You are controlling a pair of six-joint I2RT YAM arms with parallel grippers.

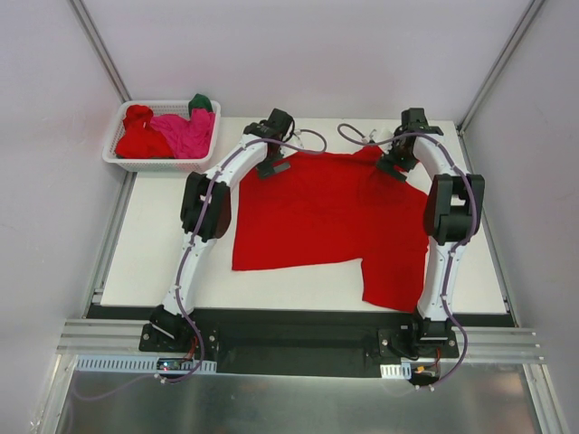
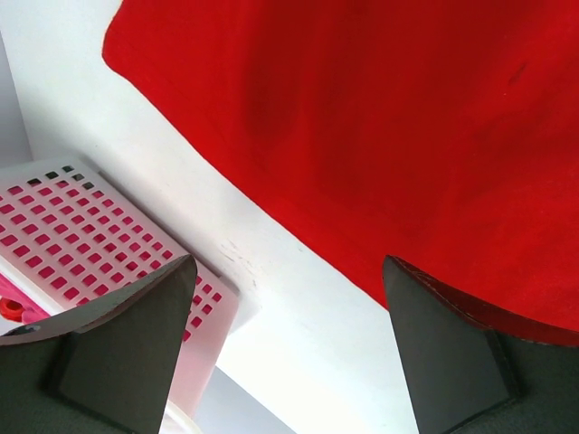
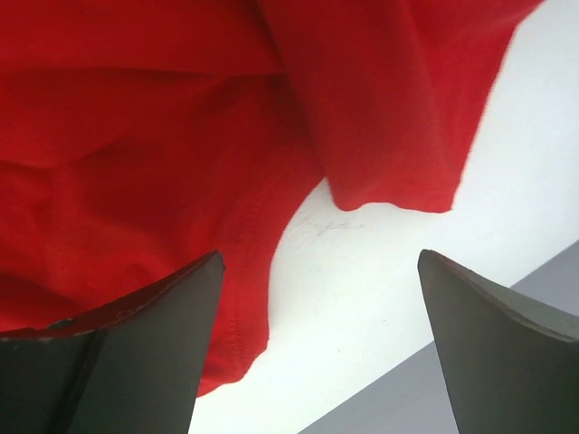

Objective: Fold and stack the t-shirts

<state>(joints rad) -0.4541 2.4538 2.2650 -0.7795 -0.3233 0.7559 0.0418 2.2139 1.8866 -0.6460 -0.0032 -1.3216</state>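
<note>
Big red t-shirt is lying spread mostly flat on the smooth white bench. It's soft cloth with a few shallow wrinkles and a stitched hem. The left tool hangs at its far left edge and the right tool over the far right sleeve. Both have their dark wedge fingers spread wide, gripping nothing. The white lattice basket at far left holds a crumpled red shirt, a pink shirt and a dark green shirt.

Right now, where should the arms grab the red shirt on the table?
The red shirt lies flat, so probably pinch its far edge from above: the corner by the left end effector and the sleeve by the right end effector.
</note>
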